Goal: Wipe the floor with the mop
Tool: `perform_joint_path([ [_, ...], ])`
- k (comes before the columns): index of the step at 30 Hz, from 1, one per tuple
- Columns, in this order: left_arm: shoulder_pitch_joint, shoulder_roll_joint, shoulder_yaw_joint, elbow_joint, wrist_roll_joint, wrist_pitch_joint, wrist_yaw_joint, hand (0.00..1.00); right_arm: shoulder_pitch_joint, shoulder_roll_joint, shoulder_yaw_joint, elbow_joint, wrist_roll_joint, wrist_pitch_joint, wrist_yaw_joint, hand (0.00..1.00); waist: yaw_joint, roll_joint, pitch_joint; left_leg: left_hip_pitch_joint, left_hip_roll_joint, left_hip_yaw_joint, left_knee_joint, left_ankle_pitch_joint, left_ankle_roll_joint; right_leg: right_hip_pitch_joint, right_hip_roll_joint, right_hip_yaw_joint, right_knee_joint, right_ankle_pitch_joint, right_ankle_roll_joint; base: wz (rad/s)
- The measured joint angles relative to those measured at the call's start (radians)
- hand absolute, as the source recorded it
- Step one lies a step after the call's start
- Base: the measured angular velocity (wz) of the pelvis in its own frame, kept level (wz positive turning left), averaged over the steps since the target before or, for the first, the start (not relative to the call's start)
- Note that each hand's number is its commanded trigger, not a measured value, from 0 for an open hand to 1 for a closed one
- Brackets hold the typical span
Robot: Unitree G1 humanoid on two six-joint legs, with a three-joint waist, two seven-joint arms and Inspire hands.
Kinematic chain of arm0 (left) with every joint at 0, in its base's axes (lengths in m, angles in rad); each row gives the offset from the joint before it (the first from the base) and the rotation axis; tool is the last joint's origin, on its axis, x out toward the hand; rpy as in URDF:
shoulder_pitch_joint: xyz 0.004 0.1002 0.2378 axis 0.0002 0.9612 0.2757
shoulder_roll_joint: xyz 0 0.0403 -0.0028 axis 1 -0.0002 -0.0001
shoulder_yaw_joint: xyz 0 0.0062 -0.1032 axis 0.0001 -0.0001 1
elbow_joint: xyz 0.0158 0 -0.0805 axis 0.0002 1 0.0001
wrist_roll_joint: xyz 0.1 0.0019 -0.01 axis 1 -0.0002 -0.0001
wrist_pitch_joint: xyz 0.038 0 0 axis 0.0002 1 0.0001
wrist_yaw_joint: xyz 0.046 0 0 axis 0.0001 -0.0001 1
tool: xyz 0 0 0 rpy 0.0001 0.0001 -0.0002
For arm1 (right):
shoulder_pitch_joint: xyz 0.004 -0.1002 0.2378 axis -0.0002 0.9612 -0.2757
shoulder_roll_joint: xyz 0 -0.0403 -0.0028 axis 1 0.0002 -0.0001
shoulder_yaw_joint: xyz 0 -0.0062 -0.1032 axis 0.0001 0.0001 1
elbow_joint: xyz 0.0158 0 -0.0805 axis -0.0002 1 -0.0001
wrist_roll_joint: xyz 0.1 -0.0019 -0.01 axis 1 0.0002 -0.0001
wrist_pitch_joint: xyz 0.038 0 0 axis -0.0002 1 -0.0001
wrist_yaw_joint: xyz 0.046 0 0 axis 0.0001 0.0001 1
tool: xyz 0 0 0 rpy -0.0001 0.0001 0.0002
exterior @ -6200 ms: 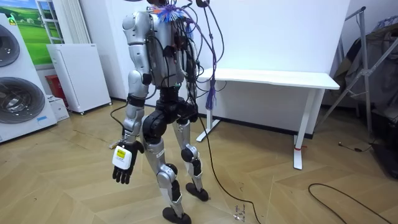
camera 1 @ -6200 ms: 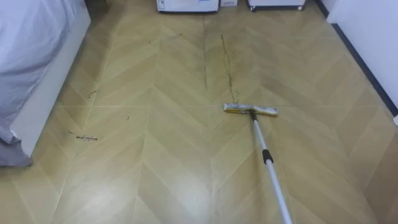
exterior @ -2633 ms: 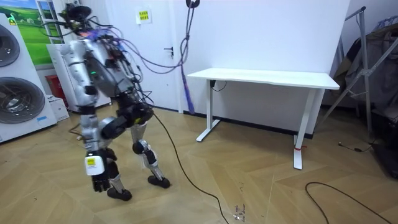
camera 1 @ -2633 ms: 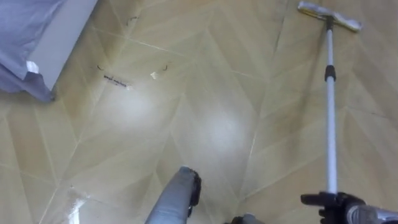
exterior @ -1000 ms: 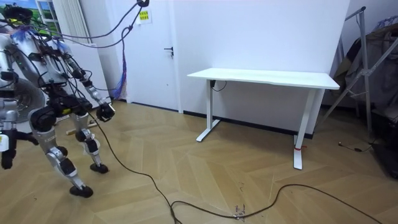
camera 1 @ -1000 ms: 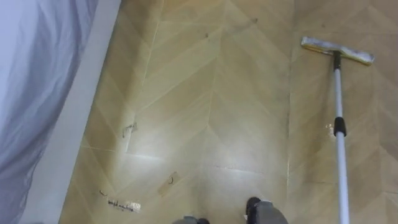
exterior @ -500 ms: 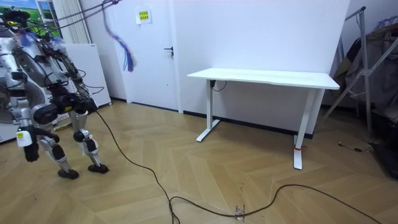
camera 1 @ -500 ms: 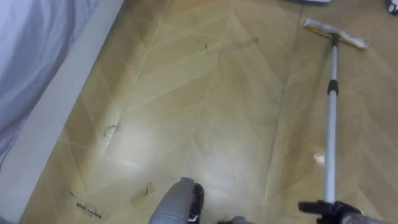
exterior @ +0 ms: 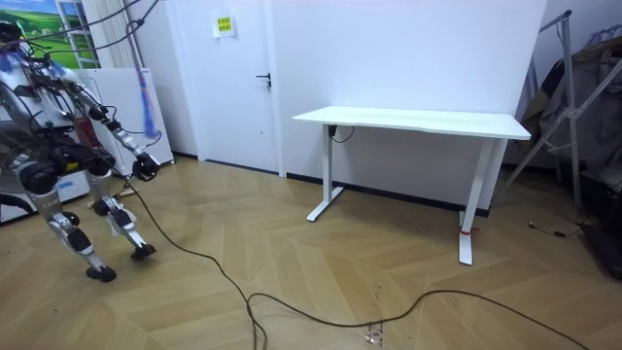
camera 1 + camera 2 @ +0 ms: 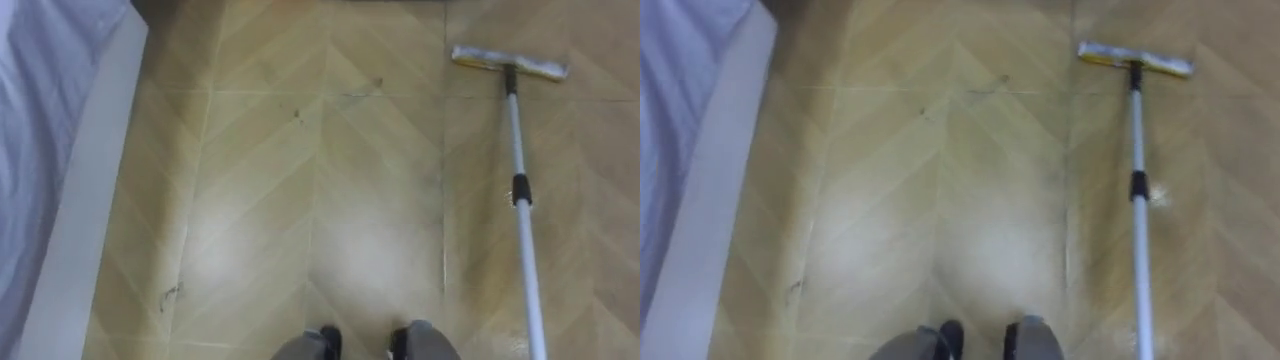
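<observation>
mop (image 10: 517,180) | flat head on wooden floor (image 10: 330,200) | silver pole runs toward robot, right side

Soft overhead light leaves pale glare patches on the floor (image 10: 330,180).

You've got a wood floor (image 10: 330,200): mop (image 10: 519,190) head lying flat on it at right, bed (image 10: 85,210) along the left.

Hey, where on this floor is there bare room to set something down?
The wide floor between the bed frame and the mop pole is bare. Tighter: right of the pole, and beside the bed frame, where small debris lies.
</observation>
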Motion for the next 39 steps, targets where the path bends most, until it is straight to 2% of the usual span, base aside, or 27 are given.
perform_joint_path([
  [1, -0.005, 0.001, 0.0, -0.001, 0.0, -0.003, 0.001, 0.0, -0.031, -0.005, -0.009, -0.011, 0.002, 0.018, -0.01, 1.0, 0.002, -0.004, 0.0028, 0.012, 0.004, -0.003, -0.002, -0.005, -0.009, 0.021, -0.009, -0.037, 0.002, 0.021, -0.016, 0.54],
  [2, -0.006, 0.004, 0.002, 0.0, -0.002, -0.003, 0.001, 0.0, -0.085, -0.012, -0.03, -0.009, 0.001, 0.05, -0.008, 1.0, 0.01, -0.007, 0.0038, 0.021, 0.019, 0.009, -0.003, -0.005, -0.011, 0.041, -0.007, -0.065, -0.003, 0.014, -0.027, 0.52],
  [3, -0.006, 0.008, 0.001, 0.0, -0.001, -0.002, 0.001, 0.0, -0.116, -0.017, -0.033, -0.01, 0.001, 0.059, -0.004, 1.0, 0.013, -0.013, 0.0075, 0.028, 0.026, 0.011, -0.004, -0.004, -0.013, 0.051, -0.002, -0.074, -0.003, 0.011, -0.032, 0.36],
  [4, -0.006, 0.019, 0.0, 0.003, -0.002, 0.003, -0.001, 0.0, -0.178, -0.034, -0.053, -0.01, 0.001, 0.062, 0.015, 1.0, 0.029, -0.03, 0.0087, 0.044, 0.042, 0.016, -0.004, -0.004, -0.014, 0.062, 0.004, -0.08, 0.001, 0.006, -0.042, 0.18],
  [5, -0.005, 0.037, 0.002, 0.007, -0.002, 0.009, -0.004, 0.0, -0.245, -0.061, -0.072, -0.012, 0.005, 0.062, 0.042, 1.0, 0.049, -0.061, 0.0179, 0.062, 0.051, 0.018, -0.005, -0.004, -0.017, 0.073, 0.007, -0.08, 0.016, 0.001, -0.05, 0.11],
  [6, -0.005, 0.047, 0.002, 0.012, -0.002, 0.014, -0.004, 0.0, -0.274, -0.078, -0.072, -0.016, 0.006, 0.062, 0.054, 1.0, 0.059, -0.064, 0.0138, 0.072, 0.057, 0.019, -0.005, -0.005, -0.022, 0.084, 0.011, -0.084, 0.016, -0.001, -0.054, 0.11],
  [7, -0.006, 0.069, 0.007, 0.029, -0.001, 0.016, -0.007, 0.0, -0.318, -0.103, -0.064, 0.002, 0.008, 0.089, 0.072, 1.0, 0.072, -0.084, 0.0135, 0.096, 0.072, 0.022, -0.004, -0.006, -0.042, 0.117, 0.02, -0.104, 0.008, -0.006, -0.062, 0.32],
  [8, -0.005, 0.093, 0.019, 0.048, -0.001, 0.018, -0.011, 0.0, -0.315, -0.11, -0.054, 0.039, 0.006, 0.118, 0.096, 1.0, 0.083, -0.107, 0.0163, 0.126, 0.086, 0.034, -0.006, -0.006, -0.046, 0.158, 0.028, -0.117, 0.004, -0.006, -0.064, 0.46],
  [10, -0.006, 0.108, 0.028, 0.055, -0.001, 0.037, -0.014, 0.0, -0.278, -0.122, -0.037, 0.046, 0.002, 0.112, 0.129, 1.0, 0.073, -0.12, 0.0186, 0.158, 0.118, 0.066, -0.018, -0.007, -0.046, 0.224, 0.045, -0.144, -0.047, -0.006, -0.066, 0.62],
  [12, -0.016, 0.097, 0.029, 0.055, -0.001, 0.046, -0.027, 0.0, -0.273, -0.141, -0.036, 0.046, -0.008, 0.112, 0.155, 1.0, 0.074, -0.119, 0.0196, 0.183, 0.14, 0.105, -0.045, -0.009, -0.051, 0.262, 0.055, -0.157, -0.095, -0.003, -0.077, 0.36],
  [13, -0.022, 0.081, 0.038, 0.055, 0.0, 0.043, -0.032, 0.0, -0.257, -0.141, -0.038, 0.049, -0.012, 0.096, 0.164, 1.0, 0.079, -0.108, 0.0235, 0.208, 0.149, 0.107, -0.077, -0.018, -0.066, 0.29, 0.063, -0.166, -0.122, 0.006, -0.085, 0.1],
  [14, -0.027, 0.07, 0.041, 0.057, 0.001, 0.042, -0.033, 0.0, -0.23, -0.123, -0.039, 0.045, -0.009, 0.064, 0.165, 1.0, 0.08, -0.099, 0.0276, 0.235, 0.154, 0.108, -0.101, -0.015, -0.068, 0.321, 0.073, -0.174, -0.147, 0.018, -0.087, 0.06],
  [15, -0.025, 0.066, 0.04, 0.056, 0.002, 0.043, -0.033, 0.0, -0.212, -0.11, -0.039, 0.046, 0.0, 0.047, 0.167, 1.0, 0.079, -0.093, 0.0265, 0.251, 0.155, 0.108, -0.11, -0.013, -0.069, 0.341, 0.074, -0.178, -0.159, 0.023, -0.087, 0.13],
  [16, -0.018, 0.057, 0.044, 0.055, 0.006, 0.053, -0.032, 0.0, -0.166, -0.085, -0.04, 0.047, 0.025, 0.022, 0.174, 1.0, 0.078, -0.082, 0.0198, 0.292, 0.155, 0.107, -0.136, -0.01, -0.068, 0.388, 0.072, -0.187, -0.188, 0.025, -0.085, 0.18],
  [17, -0.01, 0.048, 0.06, 0.052, 0.031, 0.056, -0.032, 0.0, -0.113, -0.064, -0.042, 0.047, 0.055, 0.012, 0.184, 1.0, 0.078, -0.078, 0.0048, 0.338, 0.148, 0.107, -0.18, 0.006, -0.067, 0.428, 0.069, -0.185, -0.216, 0.027, -0.081, 0.2],
  [18, -0.005, 0.044, 0.068, 0.051, 0.043, 0.056, -0.03, 0.0, -0.088, -0.054, -0.046, 0.046, 0.061, 0.011, 0.19, 1.0, 0.076, -0.082, -0.0019, 0.361, 0.143, 0.106, -0.206, 0.017, -0.068, 0.444, 0.065, -0.184, -0.226, 0.028, -0.079, 0.21],
  [19, 0.009, 0.042, 0.069, 0.047, 0.053, 0.057, -0.028, 0.0, -0.042, -0.04, -0.046, 0.047, 0.073, 0.006, 0.197, 1.0, 0.06, -0.079, -0.0136, 0.397, 0.134, 0.103, -0.251, 0.04, -0.067, 0.473, 0.057, -0.186, -0.244, 0.029, -0.076, 0.19],
  [20, 0.014, 0.038, 0.073, 0.048, 0.061, 0.06, -0.028, 0.0, -0.002, -0.033, -0.049, 0.049, 0.073, 0.0, 0.204, 1.0, 0.046, -0.072, -0.0206, 0.431, 0.13, 0.102, -0.287, 0.054, -0.067, 0.496, 0.054, -0.184, -0.258, 0.03, -0.075, 0.16],
  [21, 0.022, 0.036, 0.078, 0.05, 0.067, 0.062, -0.029, 0.0, 0.016, -0.03, -0.05, 0.052, 0.069, -0.003, 0.206, 1.0, 0.041, -0.076, -0.019, 0.449, 0.129, 0.103, -0.302, 0.06, -0.068, 0.509, 0.053, -0.185, -0.266, 0.031, -0.074, 0.06],
  [23, 0.037, 0.024, 0.125, 0.046, 0.151, 0.063, -0.03, 0.0, 0.081, -0.019, -0.057, 0.062, -0.004, -0.008, 0.204, 1.0, 0.02, -0.069, -0.0233, 0.513, 0.128, 0.108, -0.35, 0.075, -0.069, 0.556, 0.053, -0.182, -0.287, 0.029, -0.075, -0.06],
  [27, 0.068, 0.012, 0.172, 0.02, 0.173, 0.073, -0.022, 0.0, 0.169, 0.003, -0.058, 0.055, -0.036, -0.005, 0.206, 1.0, -0.01, -0.081, -0.0247, 0.599, 0.13, 0.137, -0.402, 0.093, -0.072, 0.61, 0.056, -0.17, -0.311, 0.025, -0.075, -0.14],
  [28, 0.078, 0.005, 0.182, 0.007, 0.173, 0.077, -0.02, 0.0, 0.193, 0.015, -0.06, 0.052, -0.045, -0.003, 0.21, 1.0, -0.017, -0.084, -0.0265, 0.62, 0.134, 0.158, -0.413, 0.094, -0.072, 0.628, 0.059, -0.166, -0.321, 0.025, -0.075, -0.14],
  [29, 0.082, -0.002, 0.186, 0.005, 0.173, 0.077, -0.021, 0.0, 0.202, 0.025, -0.067, 0.05, -0.057, 0.01, 0.22, 1.0, -0.02, -0.088, -0.0289, 0.633, 0.136, 0.171, -0.422, 0.094, -0.072, 0.636, 0.061, -0.158, -0.322, 0.024, -0.074, -0.15],
  [31, 0.084, -0.007, 0.186, 0.005, 0.174, 0.078, -0.023, 0.0, 0.204, 0.039, -0.069, 0.05, -0.075, 0.018, 0.234, 1.0, -0.029, -0.091, -0.0254, 0.651, 0.137, 0.176, -0.429, 0.094, -0.072, 0.648, 0.063, -0.153, -0.328, 0.024, -0.074, -0.13],
  [34, 0.084, -0.006, 0.189, 0.003, 0.176, 0.079, -0.023, 0.0, 0.205, 0.049, -0.069, 0.05, -0.078, 0.03, 0.251, 1.0, -0.032, -0.1, -0.0251, 0.673, 0.137, 0.178, -0.43, 0.093, -0.072, 0.675, 0.065, -0.15, -0.344, 0.03, -0.07, -0.02],
  [37, 0.086, -0.006, 0.197, 0.007, 0.175, 0.085, -0.029, 0.0, 0.195, 0.049, -0.09, 0.05, -0.101, 0.042, 0.263, 1.0, -0.027, -0.092, -0.0274, 0.682, 0.14, 0.19, -0.433, 0.093, -0.072, 0.689, 0.074, -0.131, -0.366, 0.044, -0.066, -0.08],
  [39, 0.095, -0.006, 0.196, 0.008, 0.177, 0.094, -0.032, 0.0, 0.188, 0.049, -0.11, 0.05, -0.121, 0.052, 0.269, 1.0, -0.03, -0.089, -0.0251, 0.689, 0.141, 0.192, -0.435, 0.093, -0.072, 0.704, 0.076, -0.131, -0.384, 0.054, -0.065, -0.05],
])
